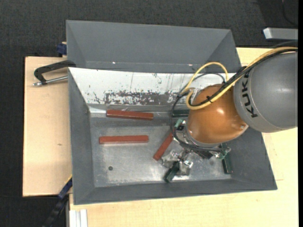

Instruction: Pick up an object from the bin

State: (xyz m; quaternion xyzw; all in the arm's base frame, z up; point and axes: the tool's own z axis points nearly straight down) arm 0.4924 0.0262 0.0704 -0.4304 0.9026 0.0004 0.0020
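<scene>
A slanted red-brown bar (163,147) lies on the floor of the bin (118,174), right of centre and towards the near side, its far end tipped to the right. The hand (179,163) is down low just to the right of it, close to the bar's near end and perhaps touching it. From here I cannot tell whether the hand is open or closed, or whether it has anything in it. A dark green piece (171,175) sits right at the hand's near edge; it may be part of the hand itself. Two more red-brown bars lie flat to the left, well apart from the hand: a middle bar (123,139) and a far bar (129,114) by the back wall. Above the hand bulges the orange cover (213,119) with yellow cables, on the grey arm (272,98) coming in from the right.
</scene>
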